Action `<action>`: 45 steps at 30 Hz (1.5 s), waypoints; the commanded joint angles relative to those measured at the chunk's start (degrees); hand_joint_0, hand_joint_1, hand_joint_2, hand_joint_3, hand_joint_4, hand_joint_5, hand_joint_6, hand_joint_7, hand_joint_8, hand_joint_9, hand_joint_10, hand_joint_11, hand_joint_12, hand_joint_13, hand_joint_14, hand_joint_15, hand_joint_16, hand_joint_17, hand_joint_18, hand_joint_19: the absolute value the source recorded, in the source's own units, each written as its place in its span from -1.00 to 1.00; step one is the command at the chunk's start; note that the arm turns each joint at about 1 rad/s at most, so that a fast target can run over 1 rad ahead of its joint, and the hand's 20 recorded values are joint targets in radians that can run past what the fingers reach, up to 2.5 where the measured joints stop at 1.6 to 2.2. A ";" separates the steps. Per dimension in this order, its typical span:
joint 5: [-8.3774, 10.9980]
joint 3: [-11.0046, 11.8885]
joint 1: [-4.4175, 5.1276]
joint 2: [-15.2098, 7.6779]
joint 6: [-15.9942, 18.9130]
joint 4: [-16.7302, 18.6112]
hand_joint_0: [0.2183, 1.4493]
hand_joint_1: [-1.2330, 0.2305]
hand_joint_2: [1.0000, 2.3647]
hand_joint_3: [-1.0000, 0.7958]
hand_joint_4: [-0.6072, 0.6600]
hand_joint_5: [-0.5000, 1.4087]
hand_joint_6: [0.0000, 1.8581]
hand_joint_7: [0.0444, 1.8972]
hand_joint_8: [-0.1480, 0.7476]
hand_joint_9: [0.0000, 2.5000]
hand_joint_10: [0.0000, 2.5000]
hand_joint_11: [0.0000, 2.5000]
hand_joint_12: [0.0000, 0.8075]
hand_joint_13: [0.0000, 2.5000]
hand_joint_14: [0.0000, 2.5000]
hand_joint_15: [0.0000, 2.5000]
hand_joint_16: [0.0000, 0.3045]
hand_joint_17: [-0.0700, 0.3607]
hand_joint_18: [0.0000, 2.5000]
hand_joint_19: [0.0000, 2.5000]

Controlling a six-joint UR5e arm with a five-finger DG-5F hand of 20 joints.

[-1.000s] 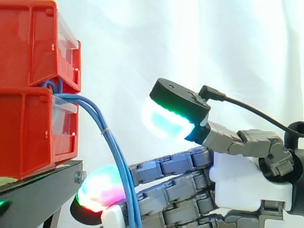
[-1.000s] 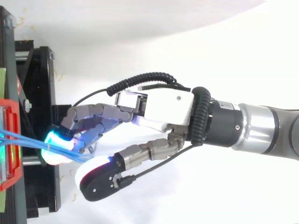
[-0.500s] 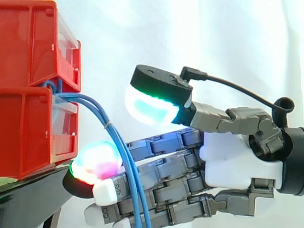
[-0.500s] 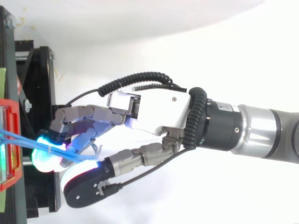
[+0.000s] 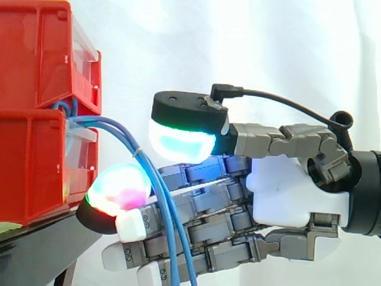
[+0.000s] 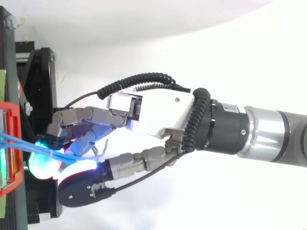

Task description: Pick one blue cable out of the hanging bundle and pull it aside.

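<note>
Two red bins (image 5: 36, 119) stand stacked at the left on a black stand (image 5: 41, 244), in front of a white curtain (image 5: 250, 47). The blue cables (image 5: 140, 156) come out between the bins, arch over and hang down together just beside them. The hand (image 5: 292, 196) reaches in from the right. Its fingers (image 5: 202, 226) are stretched nearly straight towards the bins, behind the hanging cables, and one glowing fingertip (image 5: 116, 193) lies near the lower bin. The thumb (image 5: 184, 116) is held apart above the fingers, and nothing is clamped. From above, the cables run through the gap between thumb and fingers.
</note>
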 commanded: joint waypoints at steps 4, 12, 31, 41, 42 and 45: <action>-1.25 0.49 -0.33 -0.03 0.79 -1.70 -0.41 -0.29 -0.98 -0.14 0.42 -0.67 -0.06 0.30 0.01 -0.50 -0.99 -0.77 -0.02 -0.64 -0.99 -0.85 -0.64 -0.10 -0.69 -0.72; -1.42 0.66 -0.69 0.06 2.29 -4.07 -0.48 -0.15 -0.99 -0.39 0.41 -0.62 -0.09 0.31 0.03 -0.43 -0.99 -0.76 0.00 -0.61 -0.99 -0.84 -0.64 -0.10 -0.66 -0.70; -2.57 2.16 -1.56 0.24 1.94 -6.09 -0.27 -0.51 -0.98 -0.29 0.34 -0.65 -0.04 0.41 0.01 -0.43 -0.99 -0.68 0.00 -0.57 -0.99 -0.83 -0.65 -0.12 -0.56 -0.72; -3.01 2.95 -2.18 1.47 0.79 -8.90 -0.40 0.05 -0.99 -0.35 0.36 -0.60 -0.08 0.47 0.05 -0.32 -0.99 -0.69 0.00 -0.55 -0.99 -0.79 -0.66 -0.13 -0.58 -0.62; -3.01 3.03 -2.18 1.55 0.79 -9.08 -0.41 0.05 -0.99 -0.32 0.36 -0.59 -0.08 0.47 0.05 -0.32 -0.99 -0.68 0.00 -0.55 -0.99 -0.79 -0.66 -0.13 -0.59 -0.62; -3.62 3.65 -2.53 1.47 0.79 -9.87 -0.41 0.06 -0.98 -0.23 0.36 -0.60 -0.09 0.48 0.06 -0.32 -0.99 -0.68 0.01 -0.55 -0.99 -0.78 -0.65 -0.13 -0.60 -0.61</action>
